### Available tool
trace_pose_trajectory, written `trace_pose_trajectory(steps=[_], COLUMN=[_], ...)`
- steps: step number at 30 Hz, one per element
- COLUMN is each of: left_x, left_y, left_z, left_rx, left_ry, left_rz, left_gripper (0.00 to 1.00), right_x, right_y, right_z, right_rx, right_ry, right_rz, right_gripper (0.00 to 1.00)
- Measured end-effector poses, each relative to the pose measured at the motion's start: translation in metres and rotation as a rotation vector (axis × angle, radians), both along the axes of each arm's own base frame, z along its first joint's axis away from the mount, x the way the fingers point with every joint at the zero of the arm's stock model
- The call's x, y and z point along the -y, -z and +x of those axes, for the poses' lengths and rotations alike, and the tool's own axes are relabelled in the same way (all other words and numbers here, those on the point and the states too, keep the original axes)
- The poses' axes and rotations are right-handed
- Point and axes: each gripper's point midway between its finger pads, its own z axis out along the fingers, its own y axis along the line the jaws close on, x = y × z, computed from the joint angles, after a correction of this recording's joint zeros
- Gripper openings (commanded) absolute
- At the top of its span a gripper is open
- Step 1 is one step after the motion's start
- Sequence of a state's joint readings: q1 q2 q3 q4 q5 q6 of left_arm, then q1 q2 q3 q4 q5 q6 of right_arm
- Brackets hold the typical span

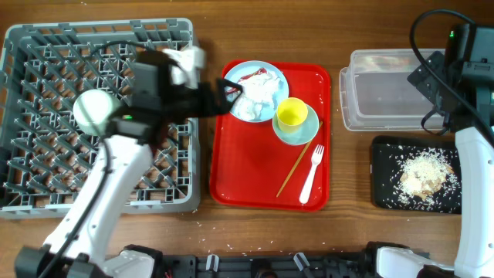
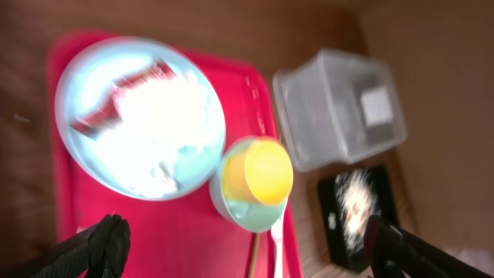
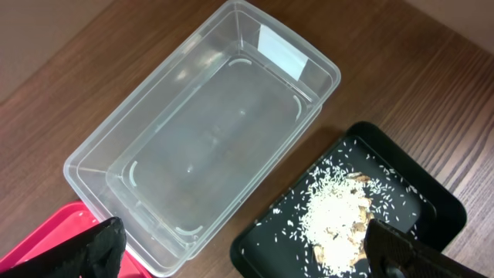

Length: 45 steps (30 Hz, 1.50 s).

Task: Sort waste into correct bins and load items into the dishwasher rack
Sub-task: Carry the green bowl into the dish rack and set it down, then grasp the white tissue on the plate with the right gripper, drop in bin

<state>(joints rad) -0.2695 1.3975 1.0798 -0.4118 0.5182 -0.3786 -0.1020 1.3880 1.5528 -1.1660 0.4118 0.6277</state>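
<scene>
We read the step in hand as clearing the last waste. The rice [image 3: 336, 216] already lies in the black tray [image 3: 432, 205], while the crumpled tissue [image 1: 257, 94] and its red wrapper scrap [image 1: 252, 77] sit on the plate [image 1: 272, 76] at the far left corner of the red tray [image 1: 255, 166].

The left gripper [image 1: 226, 96] hovers at the plate's rim on the side of the rack [image 1: 31, 116], with its jaws spread wide and nothing between them. The wrist view shows both fingers [image 2: 108, 241] at the frame's lower corners, with open space between. From there the tissue lies just ahead, a short reach toward the robot's right. The wrapper's long axis runs slantwise across the plate.

The right gripper [image 3: 243, 235] is also wide open and empty. It hangs above the clear tub [image 3: 208, 131], well apart from the plate. So the left arm is plainly the nearer one (though the tub, which we take to be the tissue's bin, sits on the right arm's side).

The yellow cup [image 1: 292, 113] stands in the saucer [image 1: 307, 133] just beside the plate. The fork [image 1: 312, 174] and chopstick [image 1: 297, 168] lie further down the tray.
</scene>
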Motion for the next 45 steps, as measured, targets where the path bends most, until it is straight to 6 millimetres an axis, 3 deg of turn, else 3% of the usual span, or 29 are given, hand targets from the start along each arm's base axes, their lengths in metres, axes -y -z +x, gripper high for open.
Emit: trace_pose_trajectory(steps=[2, 3, 5, 6, 7, 11, 14, 16, 19, 21, 22, 23, 24, 27, 28, 29, 32, 35, 37, 39, 42, 45], left_x=[0.016, 0.009, -0.020, -0.053, -0.107, -0.238, -0.274, -0.288, -0.305, -0.306, -0.306, -0.305, -0.305, -0.305, -0.305, -0.305, -0.305, -0.305, -0.305, -0.305, -0.305, -0.305], left_y=[0.022, 0.039, 0.050, 0.057, 0.060, 0.069, 0.071, 0.071, 0.062, 0.059, 0.059, 0.058, 0.058, 0.059, 0.059, 0.059, 0.059, 0.059, 0.059, 0.059, 0.059, 0.059], left_z=[-0.002, -0.004, 0.000, 0.004, 0.014, 0.004, -0.004, -0.007, 0.002, 0.006, 0.006, 0.007, 0.006, 0.006, 0.006, 0.006, 0.006, 0.006, 0.006, 0.006, 0.006, 0.006], left_rx=[-0.001, -0.016, -0.044, -0.081, -0.119, -0.274, -0.318, -0.328, -0.271, -0.250, -0.249, -0.248, -0.249, -0.253, -0.253, -0.253, -0.253, -0.253, -0.253, -0.253, -0.253, -0.253], left_ry=[-0.016, -0.083, -0.218, -0.330, -0.498, -0.847, -0.939, -0.976, -1.023, -1.028, -1.027, -1.025, -1.024, -1.023, -1.023, -1.023, -1.023, -1.023, -1.023, -1.023, -1.023, -1.023], left_rz=[0.120, 0.242, 0.352, 0.416, 0.464, 0.465, 0.397, 0.377, 0.347, 0.338, 0.336, 0.333, 0.333, 0.334, 0.334, 0.334, 0.334, 0.334, 0.333, 0.333, 0.333, 0.334], left_gripper=[0.98, 1.00, 1.00, 1.00, 1.00, 1.00, 1.00, 1.00, 1.00, 1.00, 1.00, 1.00, 1.00, 1.00, 1.00, 1.00, 1.00, 1.00, 1.00, 1.00, 1.00, 1.00], right_x=[0.000, 0.000, 0.000, 0.000, 0.000, 0.000, 0.004, 0.003, -0.030, -0.075, -0.102, -0.152, -0.195, -0.299, -0.330, -0.348, -0.385, -0.417, -0.444, -0.443, -0.424, -0.408], right_y=[0.000, 0.000, 0.000, 0.000, 0.000, -0.001, -0.021, -0.024, -0.020, -0.030, -0.038, -0.044, -0.037, 0.029, 0.060, 0.083, 0.137, 0.139, 0.153, 0.171, 0.207, 0.212], right_z=[0.000, 0.000, 0.000, 0.000, 0.000, 0.001, 0.028, 0.033, 0.048, 0.070, 0.081, 0.097, 0.100, 0.095, 0.089, 0.083, 0.065, 0.080, 0.087, 0.094, 0.106, 0.111], right_rx=[0.000, 0.001, 0.001, 0.000, 0.000, 0.006, 0.152, 0.176, 0.220, 0.308, 0.347, 0.378, 0.357, 0.158, 0.074, 0.010, -0.150, -0.064, -0.018, -0.036, -0.112, -0.141], right_ry=[0.000, 0.000, 0.000, 0.000, 0.000, 0.000, 0.004, -0.001, -0.131, -0.321, -0.448, -0.671, -0.825, -1.084, -1.156, -1.215, -1.346, -1.385, -1.409, -1.392, -1.301, -1.256], right_rz=[0.000, 0.000, 0.000, 0.000, 0.000, -0.001, -0.021, -0.015, 0.153, 0.334, 0.388, 0.418, 0.437, 0.352, 0.295, 0.241, 0.091, -0.001, -0.025, -0.044, -0.139, -0.179], right_gripper=[1.00, 1.00, 1.00, 1.00, 1.00, 1.00, 1.00, 1.00, 1.00, 1.00, 0.99, 0.99, 0.99, 1.00, 1.00, 0.99, 0.99, 0.99, 0.96, 0.91, 0.89, 0.84])
